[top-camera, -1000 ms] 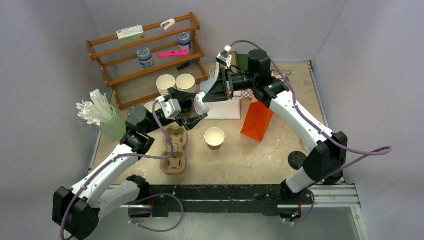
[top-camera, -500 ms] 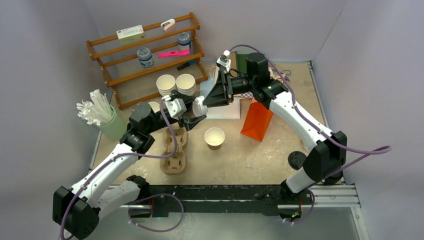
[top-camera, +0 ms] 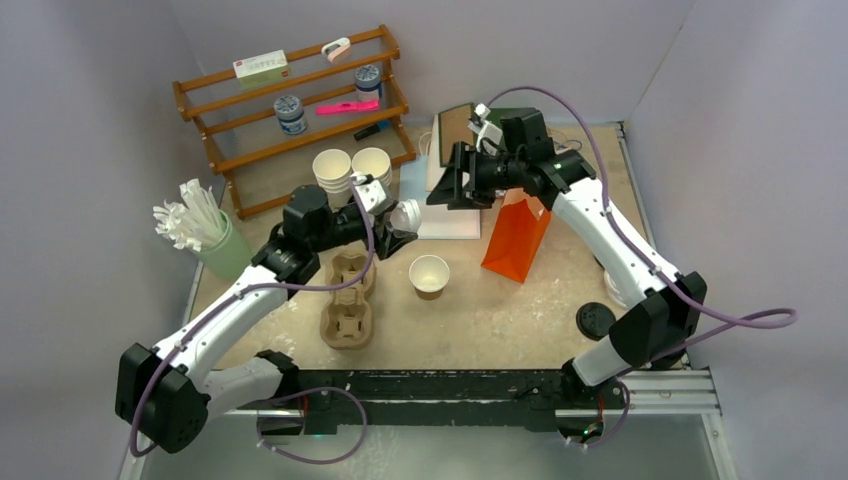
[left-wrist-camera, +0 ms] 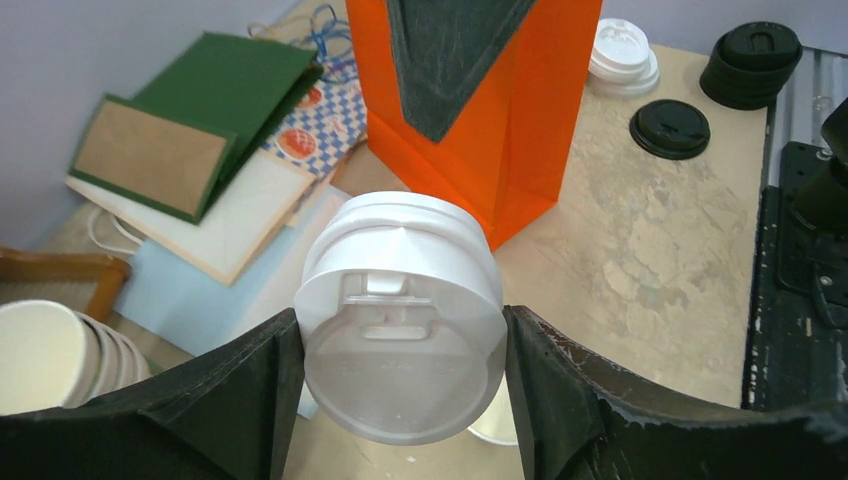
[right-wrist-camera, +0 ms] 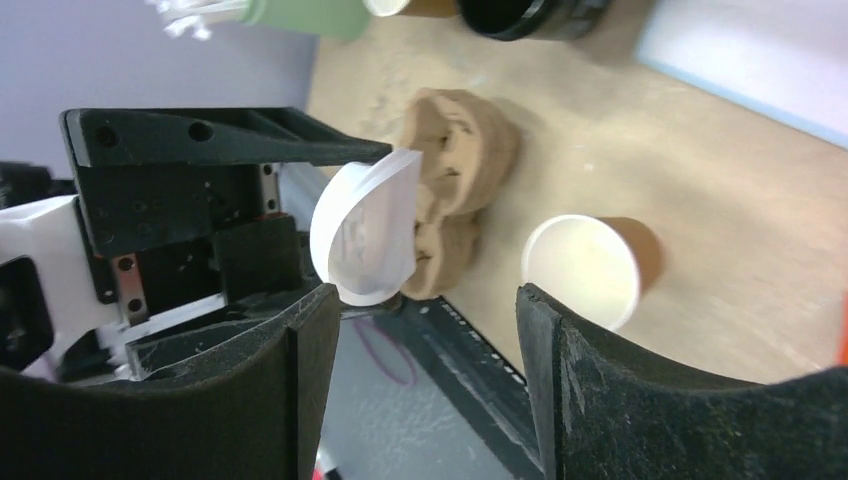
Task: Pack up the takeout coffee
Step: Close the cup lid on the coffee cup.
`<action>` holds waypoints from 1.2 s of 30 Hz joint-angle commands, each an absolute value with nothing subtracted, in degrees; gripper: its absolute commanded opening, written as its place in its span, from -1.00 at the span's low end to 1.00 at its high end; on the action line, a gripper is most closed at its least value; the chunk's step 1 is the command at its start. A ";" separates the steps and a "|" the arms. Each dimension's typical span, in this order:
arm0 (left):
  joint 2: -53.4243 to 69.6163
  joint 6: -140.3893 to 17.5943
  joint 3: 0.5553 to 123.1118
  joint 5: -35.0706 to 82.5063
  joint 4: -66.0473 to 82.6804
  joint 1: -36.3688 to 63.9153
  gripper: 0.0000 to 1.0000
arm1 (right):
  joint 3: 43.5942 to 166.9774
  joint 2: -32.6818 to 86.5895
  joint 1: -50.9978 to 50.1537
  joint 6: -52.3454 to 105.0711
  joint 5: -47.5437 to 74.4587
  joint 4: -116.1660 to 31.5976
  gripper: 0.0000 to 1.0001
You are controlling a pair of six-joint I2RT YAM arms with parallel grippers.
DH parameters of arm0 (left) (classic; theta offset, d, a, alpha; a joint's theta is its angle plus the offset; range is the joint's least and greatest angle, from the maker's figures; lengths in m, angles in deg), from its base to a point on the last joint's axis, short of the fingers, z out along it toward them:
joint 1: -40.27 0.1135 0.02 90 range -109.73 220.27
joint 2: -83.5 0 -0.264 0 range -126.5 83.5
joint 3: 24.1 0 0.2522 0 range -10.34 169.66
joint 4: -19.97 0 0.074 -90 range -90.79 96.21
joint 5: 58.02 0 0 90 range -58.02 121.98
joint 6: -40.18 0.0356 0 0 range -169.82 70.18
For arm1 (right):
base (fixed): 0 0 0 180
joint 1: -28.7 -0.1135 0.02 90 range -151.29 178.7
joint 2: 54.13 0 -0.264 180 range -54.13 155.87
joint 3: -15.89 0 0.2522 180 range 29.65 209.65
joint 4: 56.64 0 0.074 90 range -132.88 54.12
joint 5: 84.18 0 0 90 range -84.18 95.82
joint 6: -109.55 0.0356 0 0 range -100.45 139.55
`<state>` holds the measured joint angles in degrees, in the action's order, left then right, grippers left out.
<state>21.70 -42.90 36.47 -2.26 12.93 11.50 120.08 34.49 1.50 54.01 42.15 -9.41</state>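
A round white plastic lid [left-wrist-camera: 400, 315] sits edge-on between the fingers of my left gripper [left-wrist-camera: 402, 332], which is shut on it above the table. From above, that lid [top-camera: 405, 214] hangs just left of and behind an open brown kraft cup [top-camera: 429, 274] standing lidless on the table. My right gripper [top-camera: 447, 186] is open and empty, a short way right of the lid. In its wrist view the lid [right-wrist-camera: 368, 235] and cup [right-wrist-camera: 585, 270] lie beyond the open right gripper [right-wrist-camera: 425, 300].
A pulp cup carrier [top-camera: 347, 300] lies left of the cup. An orange paper bag [top-camera: 515, 238] stands to the right. Stacked white cups [top-camera: 352, 166], a wooden rack [top-camera: 290, 110], a green straw holder [top-camera: 222, 250], flat papers [top-camera: 445, 215] and black lids [left-wrist-camera: 745, 60] are around.
My right gripper opened, let go of the white lid and drew back to the right. The left gripper shifted right and now holds the lid alone.
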 commanded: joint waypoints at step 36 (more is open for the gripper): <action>-5.47 -58.43 56.80 22.05 -20.29 -4.90 0.65 | 123.79 23.35 1.55 50.05 17.33 -3.22 0.37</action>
